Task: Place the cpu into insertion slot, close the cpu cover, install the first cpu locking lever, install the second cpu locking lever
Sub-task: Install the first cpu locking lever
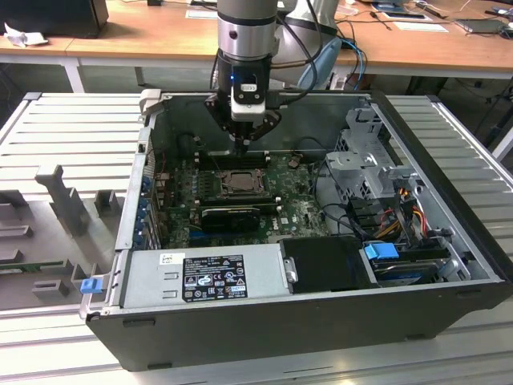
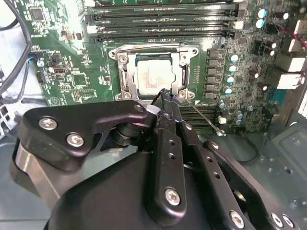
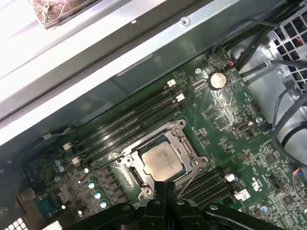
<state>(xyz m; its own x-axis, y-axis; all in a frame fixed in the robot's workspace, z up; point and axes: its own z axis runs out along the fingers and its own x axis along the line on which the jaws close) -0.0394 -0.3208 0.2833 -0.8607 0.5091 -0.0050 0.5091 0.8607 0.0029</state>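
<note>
The cpu [image 3: 162, 160] [image 2: 152, 76], pale silver-grey, lies flat in the insertion slot [image 1: 238, 183] on the green board. The cpu cover [image 3: 188, 149] [image 2: 183, 72] is folded down around it as a metal frame. In both wrist views my gripper [image 3: 165, 185] [image 2: 165, 94] is shut, its black fingertips pressed together just above the socket's edge, with nothing visible between them. A thin wire locking lever [image 2: 206, 120] [image 3: 190, 178] sticks out slanted from the socket corner beside the fingertips. In the exterior view the gripper [image 1: 240, 144] hangs over the socket's far side.
Memory slots [image 2: 163, 19] run along both sides of the socket. A black card [image 1: 231, 215] lies below it in the exterior view. The power supply [image 1: 204, 277], the drive cage [image 1: 365, 172] and loose cables [image 1: 401, 216] fill the case's near and right parts.
</note>
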